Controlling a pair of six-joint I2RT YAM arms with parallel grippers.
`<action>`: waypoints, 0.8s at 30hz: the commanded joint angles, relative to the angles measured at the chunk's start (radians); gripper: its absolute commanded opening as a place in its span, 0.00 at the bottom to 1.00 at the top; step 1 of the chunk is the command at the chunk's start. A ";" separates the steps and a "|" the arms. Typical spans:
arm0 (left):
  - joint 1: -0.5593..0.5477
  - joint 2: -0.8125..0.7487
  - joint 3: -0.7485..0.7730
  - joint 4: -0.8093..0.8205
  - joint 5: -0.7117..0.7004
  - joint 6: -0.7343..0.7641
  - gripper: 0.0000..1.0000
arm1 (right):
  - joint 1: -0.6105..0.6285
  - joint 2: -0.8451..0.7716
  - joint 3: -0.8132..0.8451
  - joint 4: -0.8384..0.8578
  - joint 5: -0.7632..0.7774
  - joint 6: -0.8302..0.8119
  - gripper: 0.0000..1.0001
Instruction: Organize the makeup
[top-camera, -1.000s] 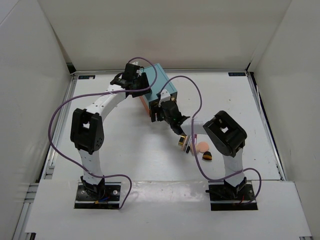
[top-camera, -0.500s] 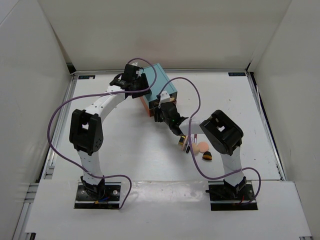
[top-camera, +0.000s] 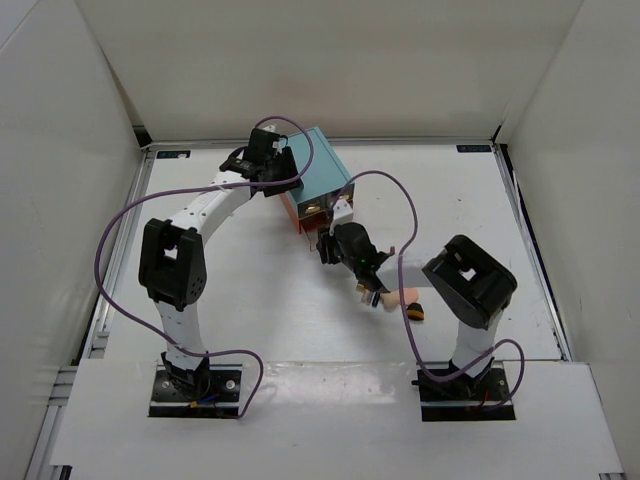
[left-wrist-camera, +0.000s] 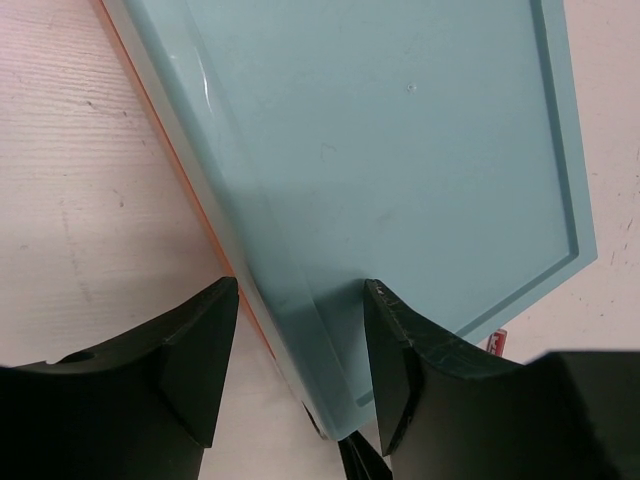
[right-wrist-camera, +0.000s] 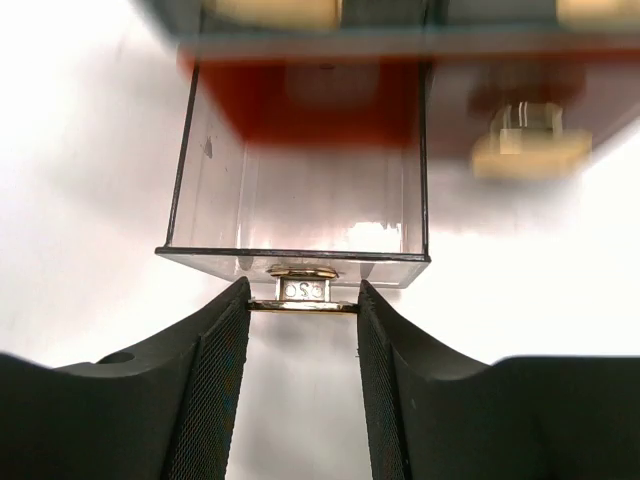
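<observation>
The teal drawer box (top-camera: 320, 170) stands at the back middle of the table. My right gripper (top-camera: 327, 232) is at its front, shut on the gold handle (right-wrist-camera: 303, 297) of a clear drawer (right-wrist-camera: 300, 215) that stands pulled out and looks empty. My left gripper (top-camera: 280, 170) is closed on the box's left edge (left-wrist-camera: 290, 330), one finger on the lid and one at the side. Makeup lies near my right forearm: a peach sponge (top-camera: 393, 297), a small dark piece (top-camera: 414, 312) and a gold lipstick tube (top-camera: 364, 289), partly hidden by the arm.
A second gold handle (right-wrist-camera: 527, 148) shows on the drawer to the right of the open one. White walls close the table (top-camera: 230, 300) in at the back and both sides. Purple cables loop over both arms.
My right gripper has drawn back toward the near side with the handle, and the clear drawer has slid out. My right elbow swung right. My left gripper has held still.
</observation>
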 joint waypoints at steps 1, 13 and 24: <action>-0.001 -0.023 -0.014 -0.098 -0.035 0.019 0.63 | 0.049 -0.129 -0.084 -0.001 0.000 0.030 0.36; -0.013 -0.032 -0.012 -0.091 -0.047 0.019 0.64 | 0.061 -0.237 -0.125 -0.192 -0.012 0.067 0.55; -0.021 -0.099 0.074 -0.140 -0.096 0.075 0.98 | 0.074 -0.451 -0.052 -0.566 0.009 0.070 0.80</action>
